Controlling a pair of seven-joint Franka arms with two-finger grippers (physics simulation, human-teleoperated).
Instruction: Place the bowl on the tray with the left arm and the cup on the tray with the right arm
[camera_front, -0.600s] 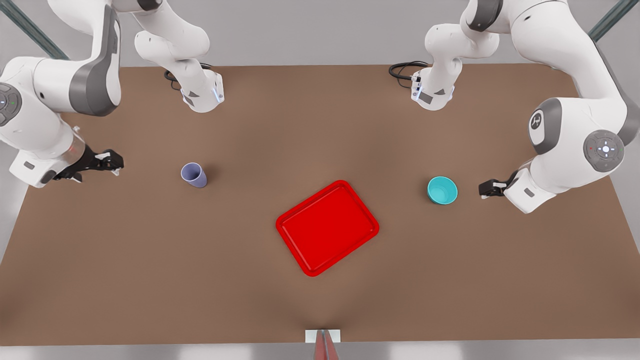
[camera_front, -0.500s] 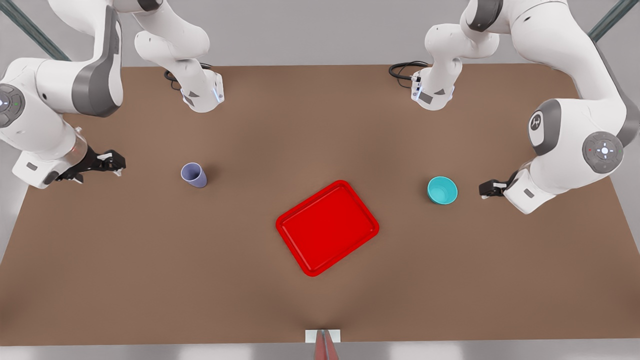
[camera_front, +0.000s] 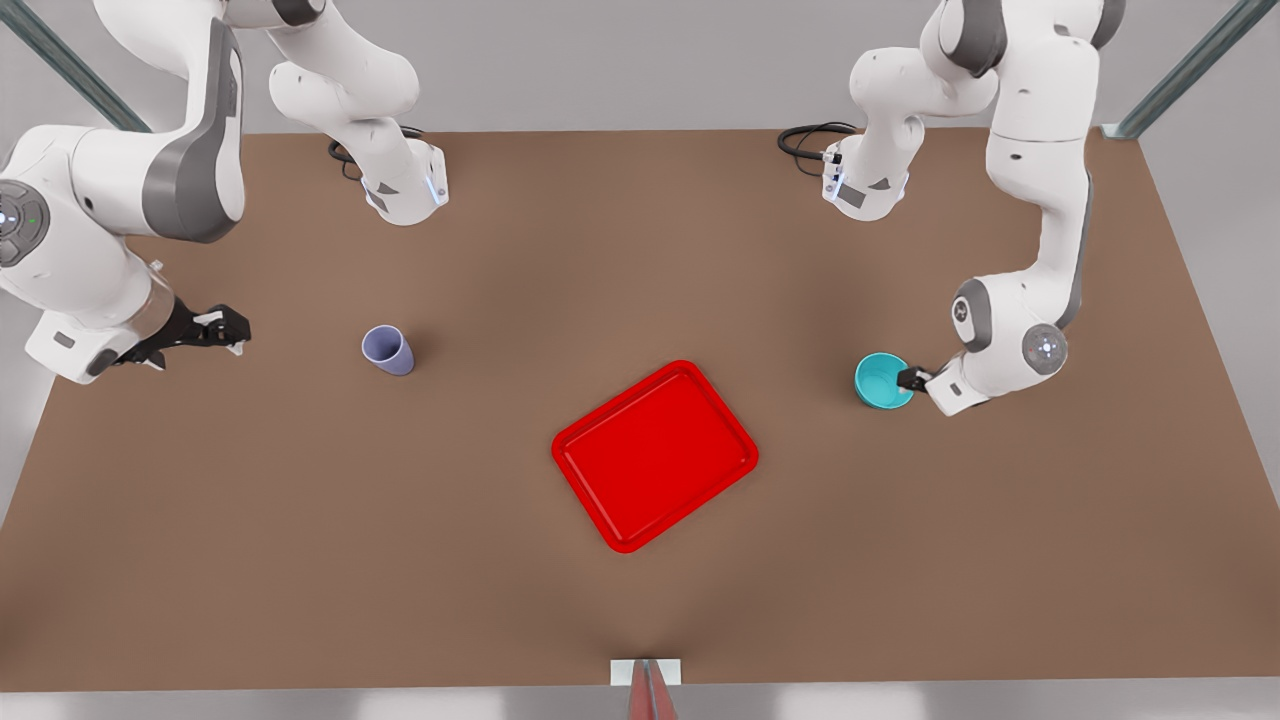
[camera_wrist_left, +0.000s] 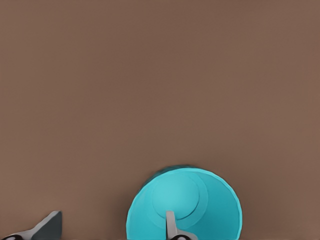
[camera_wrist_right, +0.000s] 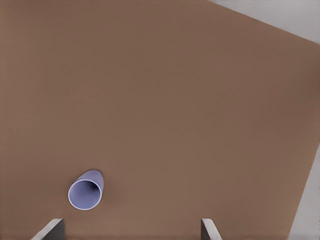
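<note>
Since the earlier frames, the left gripper (camera_front: 908, 379) has dropped from beside the bowl (camera_front: 884, 380) down onto its rim, and that arm's upper links have swung upright; the right gripper (camera_front: 222, 328) has barely shifted. Cup (camera_front: 387, 350), bowl and tray (camera_front: 655, 456) lie where they lay.

One bowl, one cup, one tray and two arms share the brown table (camera_front: 300, 560). The teal bowl stands upright toward the front view's right, well apart from the tray. The left gripper sits at the bowl's edge on the side away from the tray. In the left wrist view one of its fingers (camera_wrist_left: 171, 226) reaches inside the bowl (camera_wrist_left: 210, 197) and the other lies outside on the table side, so the jaws are spread apart and straddle the wall without clamping it.

The lavender cup stands on the table toward the front view's left, also well apart from the tray. The right gripper hangs above the table farther to the front view's left, clear of the cup. The right wrist view shows its fingers (camera_wrist_right: 50, 228) wide apart with the cup (camera_wrist_right: 86, 191) beyond them.

The red tray lies flat near the middle of the table, turned at an angle to the table's edges, with nothing on it.
</note>
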